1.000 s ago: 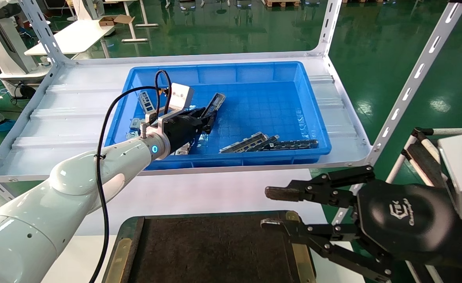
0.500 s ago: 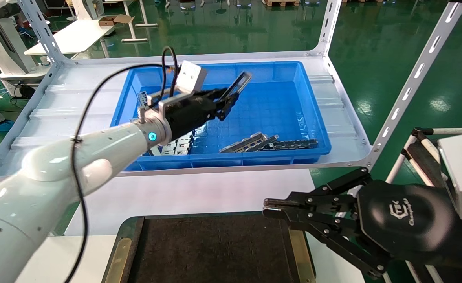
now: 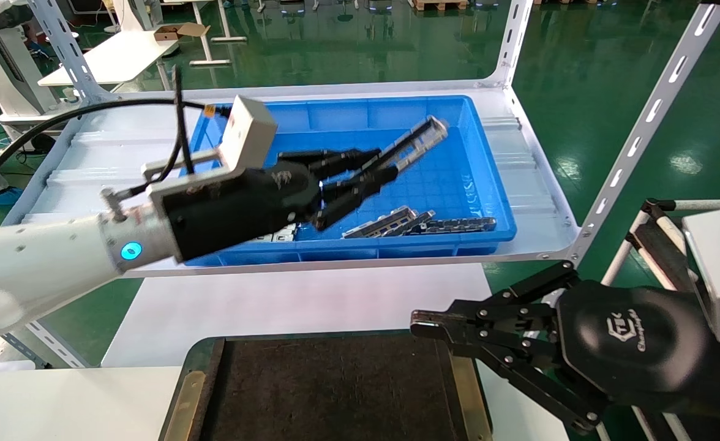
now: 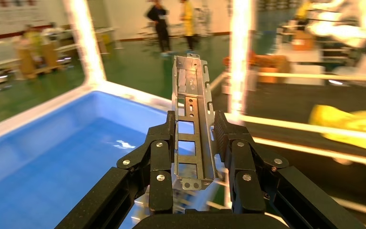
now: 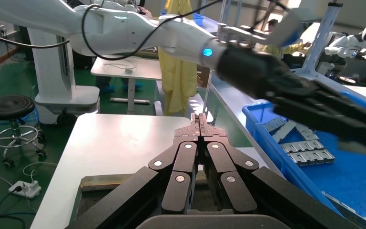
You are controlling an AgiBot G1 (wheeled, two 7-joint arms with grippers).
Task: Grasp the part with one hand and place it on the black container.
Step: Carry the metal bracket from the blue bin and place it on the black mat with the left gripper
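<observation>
Overhead, the narrow grey metal channel part (image 3: 414, 142) with its row of rectangular cutouts is held in the air above the blue plastic bin (image 3: 482, 202), pinched at its near end between the two black fingers of the left gripper (image 3: 377, 169). In the left wrist view the fingers (image 4: 161, 152) are seen pressed against both long sides of the part (image 4: 191, 109). Loose dark strips (image 3: 421, 223) are seen lying on the bin's floor. The right gripper (image 3: 424, 323) is parked over the far right corner of the flat dark brown-black container (image 3: 335, 392) with brass-coloured edge strips, its fingers pressed together on nothing.
</observation>
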